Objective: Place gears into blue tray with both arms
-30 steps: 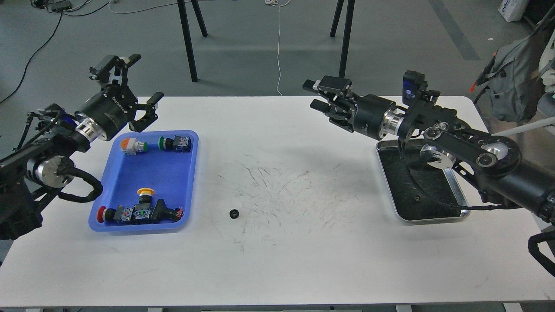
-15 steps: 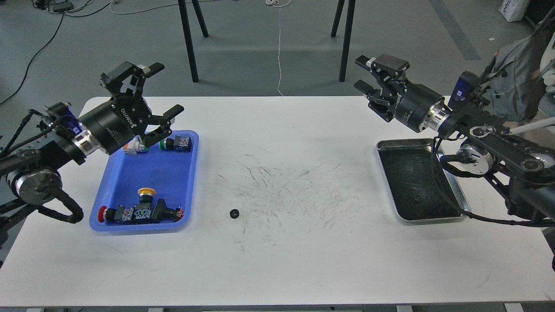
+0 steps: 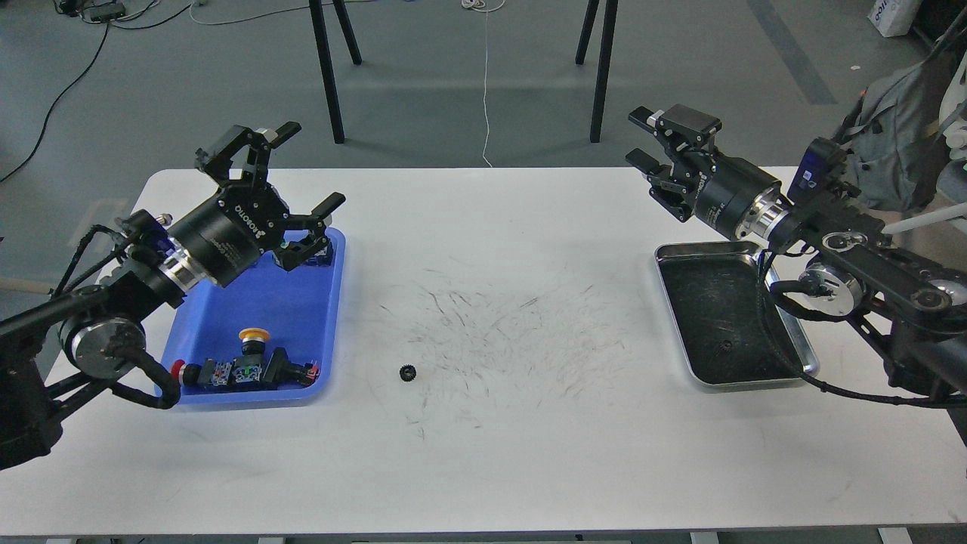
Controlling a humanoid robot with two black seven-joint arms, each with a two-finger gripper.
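Observation:
One small black gear [image 3: 408, 372] lies on the white table, a little right of the blue tray [image 3: 281, 306]. Another tiny gear [image 3: 726, 346] rests inside the steel tray. My left gripper [image 3: 308, 168] hangs above the blue tray's far right corner, its fingers spread wide and nothing between them. My right gripper [image 3: 638, 137] is raised over the table's far right, beyond the steel tray, open and empty. Both grippers are far from the gear on the table.
The blue tray holds several push-button switches [image 3: 245, 366], some hidden under my left arm. A shiny steel tray [image 3: 706, 291] with a dark inside sits at the right under my right arm. The table's middle [image 3: 498, 325] is scuffed with dark marks.
My left gripper has swung right, from the blue tray's far left corner to above its far right corner. My right gripper has pulled back right and away from the table's middle. Gears unmoved.

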